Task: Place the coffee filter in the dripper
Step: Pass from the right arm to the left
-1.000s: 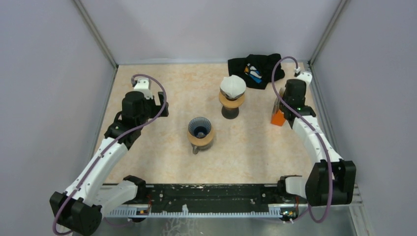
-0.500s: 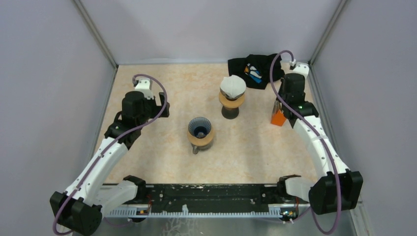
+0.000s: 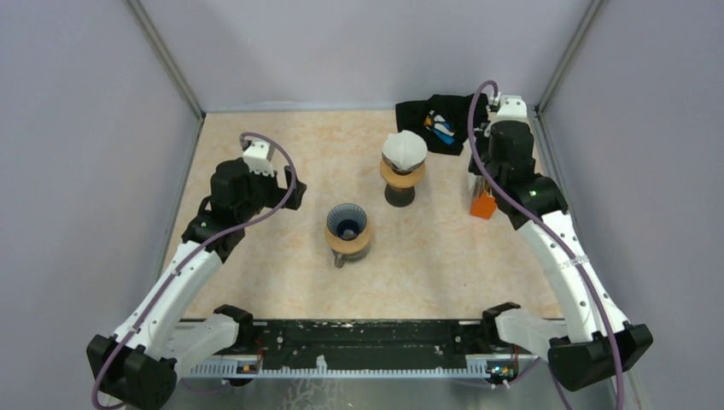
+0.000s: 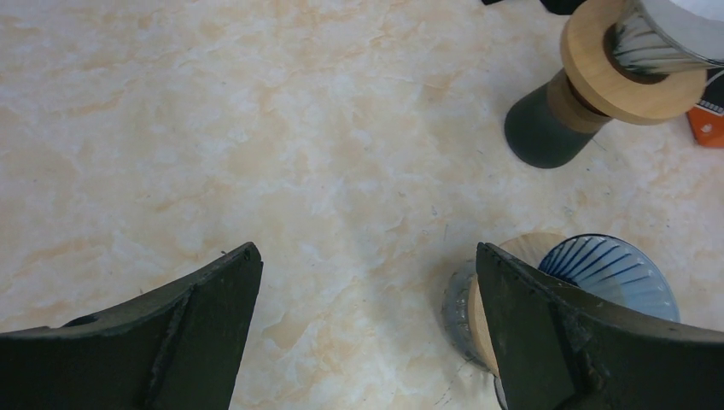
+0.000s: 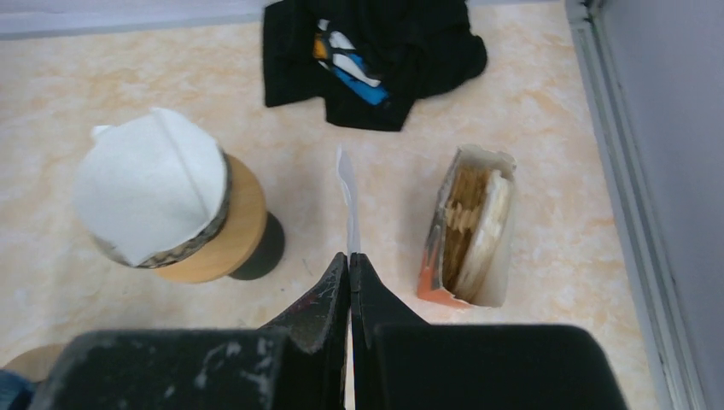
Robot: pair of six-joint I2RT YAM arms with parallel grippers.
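Over the worktop [image 3: 282, 256], the left hand [image 4: 365, 265] is held spread wide, the blue dripper [image 4: 610, 269] seen just beside its right finger. A coffee filter [image 5: 347, 192] is pinched edge-on in the right hand [image 5: 348, 259], jutting forward past the fingertips.

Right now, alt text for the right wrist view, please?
The right claw, shut, pinches a white coffee filter edge-on above the marbled table. An open box of filters sits right of it; a dripper already lined with white paper sits left, a black cloth beyond.
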